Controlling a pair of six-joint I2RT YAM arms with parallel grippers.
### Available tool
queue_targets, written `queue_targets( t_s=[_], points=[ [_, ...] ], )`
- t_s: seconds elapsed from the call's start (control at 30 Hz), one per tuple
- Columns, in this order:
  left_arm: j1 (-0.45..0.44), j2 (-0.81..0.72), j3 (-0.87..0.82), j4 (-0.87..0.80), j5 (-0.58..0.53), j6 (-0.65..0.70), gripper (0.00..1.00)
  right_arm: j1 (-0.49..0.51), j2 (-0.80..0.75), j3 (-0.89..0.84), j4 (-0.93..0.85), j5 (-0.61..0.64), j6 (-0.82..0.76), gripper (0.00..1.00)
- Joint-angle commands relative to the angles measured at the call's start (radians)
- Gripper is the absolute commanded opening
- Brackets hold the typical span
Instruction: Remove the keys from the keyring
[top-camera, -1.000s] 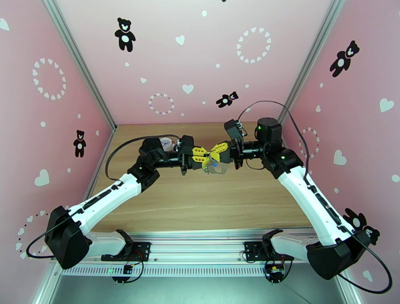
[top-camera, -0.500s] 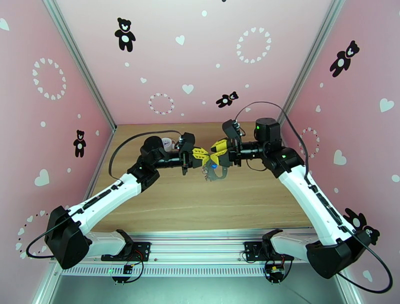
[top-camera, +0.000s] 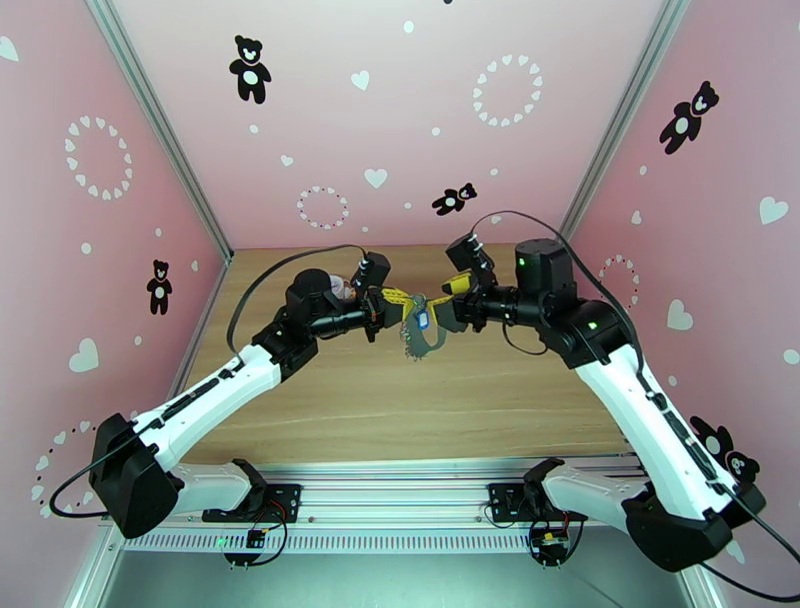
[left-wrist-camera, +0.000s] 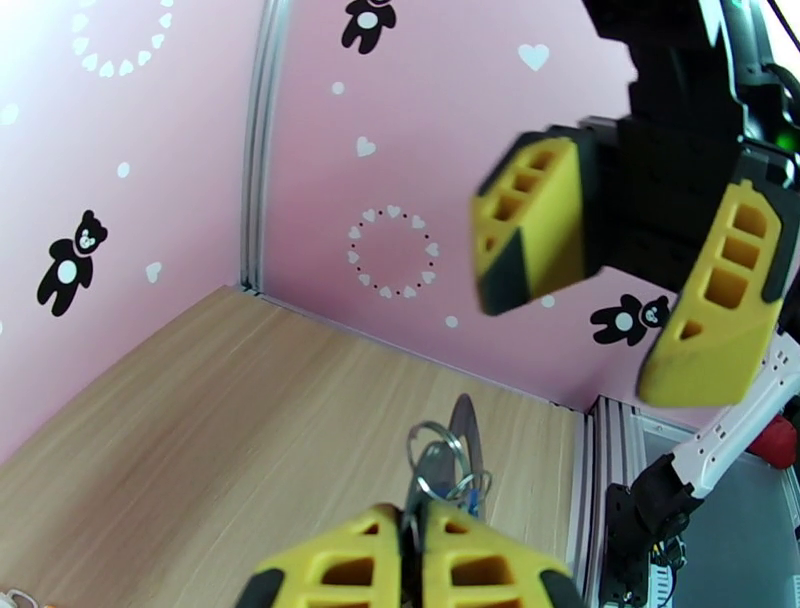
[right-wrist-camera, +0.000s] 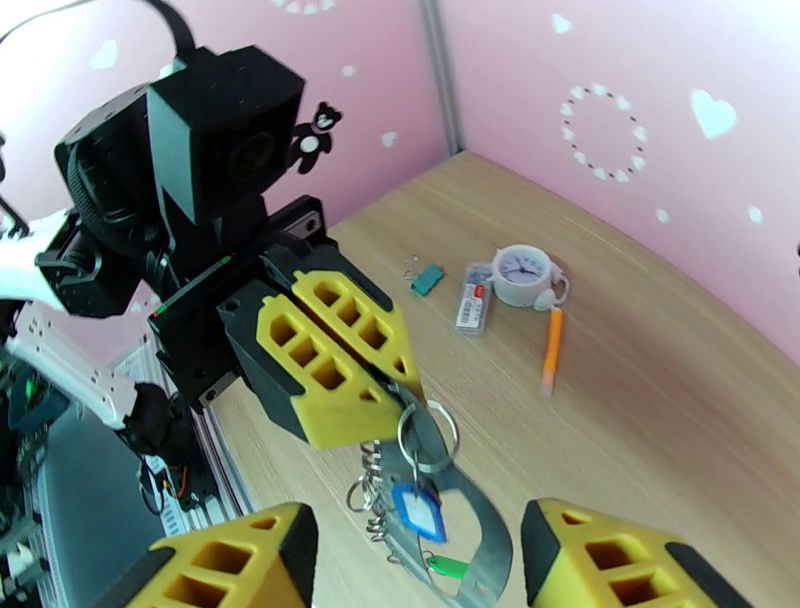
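My right gripper (top-camera: 455, 290) has let go and backed off from where it was pinched up against the left one a moment ago. Its two yellow fingers (left-wrist-camera: 530, 220) now stand wide apart. My left gripper (top-camera: 395, 297) has turned and lifted a bit, and it stays clenched tight on the top of the keyring (top-camera: 432, 335).

The keyring hangs in the air over the desk (top-camera: 400, 400), toward the far edge and near the middle. It is a grey strap bent into a loop (right-wrist-camera: 490, 540). A thin silver ring (right-wrist-camera: 430, 435) pokes out right at the left gripper's tips (right-wrist-camera: 408, 392), and a little chain (right-wrist-camera: 372, 480) hangs beside the strap.

I count two keys on it: one with a blue tag (right-wrist-camera: 417, 512) and one with a green tag (right-wrist-camera: 447, 568) just below it. The metal parts of the keys are too small for me to make out.

Down on the desk, near the far edge toward the left, I count one small white clock (right-wrist-camera: 525, 272), one orange pencil (right-wrist-camera: 551, 350), one red-and-white tag (right-wrist-camera: 477, 297) and one small teal thing (right-wrist-camera: 430, 278). The clock and the red-and-white tag lie just beside each other.
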Motion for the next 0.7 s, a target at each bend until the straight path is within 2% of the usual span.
queue_targets(
  t_s=[0.0, 0.17, 0.3, 0.67],
  points=[
    [-0.002, -0.029, 0.028, -0.002, -0.041, -0.035, 0.0, 0.031, -0.027, -0.035, -0.026, 0.039, 0.127, 0.55],
    [-0.008, -0.024, 0.032, 0.009, -0.034, -0.035, 0.0, 0.063, -0.03, -0.122, 0.076, -0.036, 0.155, 0.5],
    [-0.01, -0.028, 0.033, 0.004, -0.031, -0.025, 0.0, 0.063, -0.013, -0.144, 0.099, -0.003, 0.132, 0.46],
    [-0.036, -0.04, 0.04, -0.022, -0.031, 0.025, 0.0, 0.063, 0.052, -0.152, 0.175, -0.023, 0.107, 0.42]
  ],
)
